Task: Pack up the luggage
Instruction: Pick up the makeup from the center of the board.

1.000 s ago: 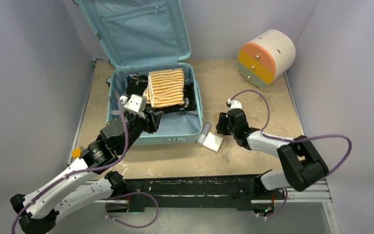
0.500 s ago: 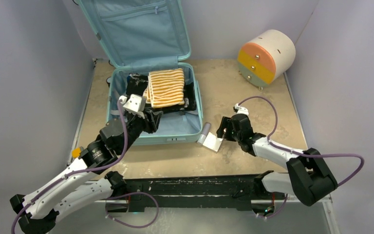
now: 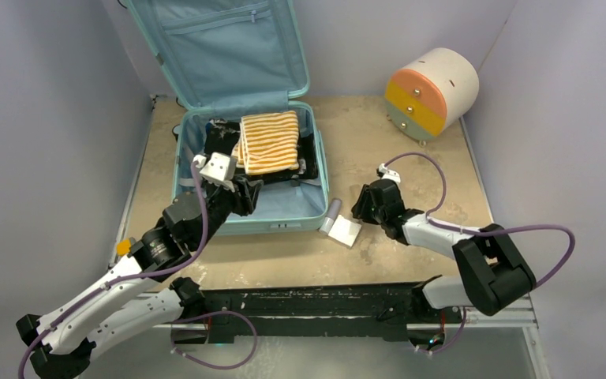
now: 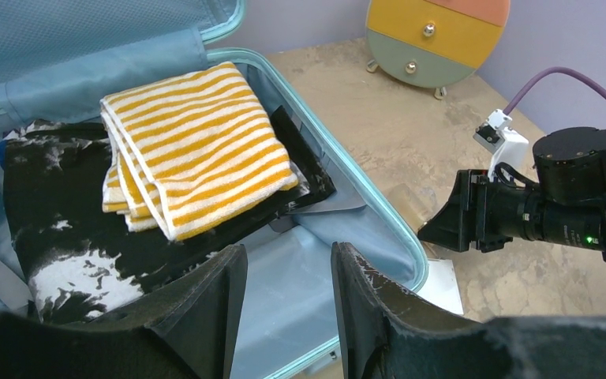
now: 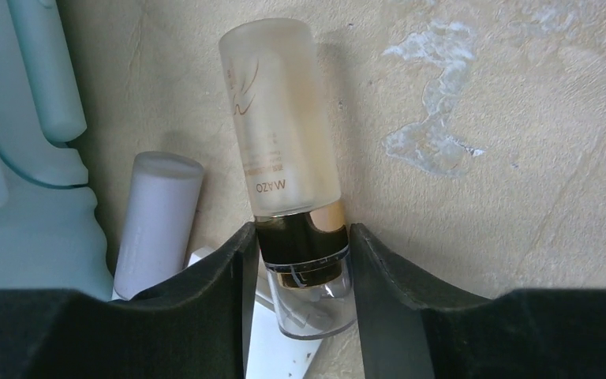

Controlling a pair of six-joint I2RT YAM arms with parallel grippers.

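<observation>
The pale teal luggage [image 3: 319, 207] lies open on the table with its lid [image 3: 221, 47] upright. Inside are an orange-and-white striped towel [image 3: 269, 140] on a black-and-white garment [image 3: 219, 142]. My left gripper [image 4: 288, 272] is open and empty above the bare lining at the case's near end [image 4: 308, 300]. My right gripper [image 5: 301, 245] is low on the table just right of the case. Its fingers are closing on both sides of the black-and-gold collar of a frosted bottle [image 5: 280, 118] that lies on the table. From above the gripper [image 3: 365, 204] hides the bottle.
A lavender-grey tube [image 3: 333, 215] and a flat white card [image 3: 347, 231] lie against the case's right front corner, beside the bottle. The round cream drawer unit [image 3: 432, 89] stands at the back right. Grey walls close in both sides.
My right gripper dipped toward the white card, then drew back slightly, and its elbow swung. The left arm and the things in the case have not moved.
</observation>
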